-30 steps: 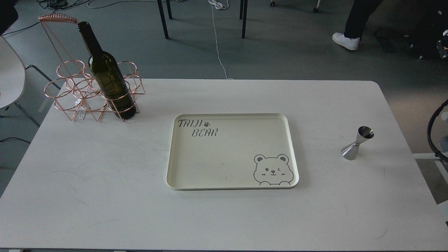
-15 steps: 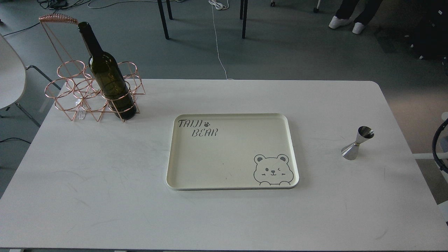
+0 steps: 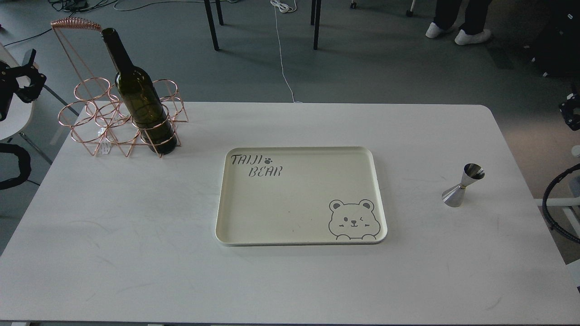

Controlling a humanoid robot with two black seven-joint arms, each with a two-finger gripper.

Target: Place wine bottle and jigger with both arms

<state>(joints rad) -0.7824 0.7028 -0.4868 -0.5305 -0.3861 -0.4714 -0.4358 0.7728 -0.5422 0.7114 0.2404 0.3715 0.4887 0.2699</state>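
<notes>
Both grippers are cut off by the view's edges: the left gripper and the right gripper are seen only as dark fragments (jaw state cannot be told). A white table is set on grey floor. "TAIJI BEAR" is printed on the cream tray. The wine bottle is stood in a copper wire rack at far left; the jigger is stood upright right of the tray.

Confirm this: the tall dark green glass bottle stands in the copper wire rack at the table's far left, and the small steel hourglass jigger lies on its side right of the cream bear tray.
Not quite. The small steel hourglass jigger stands upright, wide cone down, as the head view shows. The rest holds: the tall dark green glass bottle stands in the copper wire rack, and the jigger is right of the cream bear tray.
</notes>
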